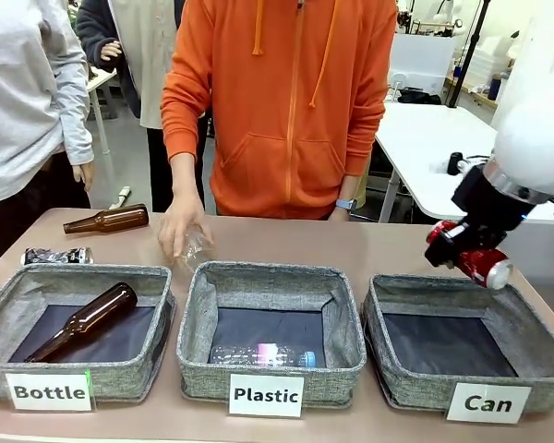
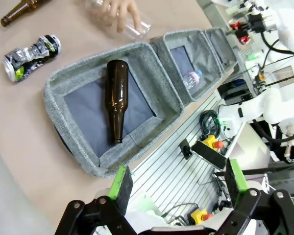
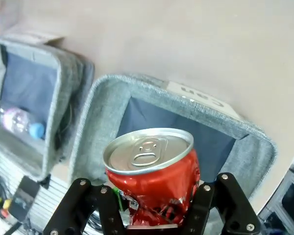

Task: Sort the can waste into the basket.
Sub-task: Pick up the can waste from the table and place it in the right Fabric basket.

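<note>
At the right of the front view, the right hand [image 1: 463, 251] is clamped on the red can [image 1: 487, 268], above the far rim of the Can basket [image 1: 411, 388]. Its fingers hide part of the can, and the arm is cut off by the frame edge. The black and silver can [image 1: 57, 256] lies crumpled on the bench [image 1: 351, 245] at left, just beyond the Bottle basket [image 1: 74, 270], its print too small to read. In the left wrist view the left hand [image 2: 178, 181] is spread apart, empty.
</note>
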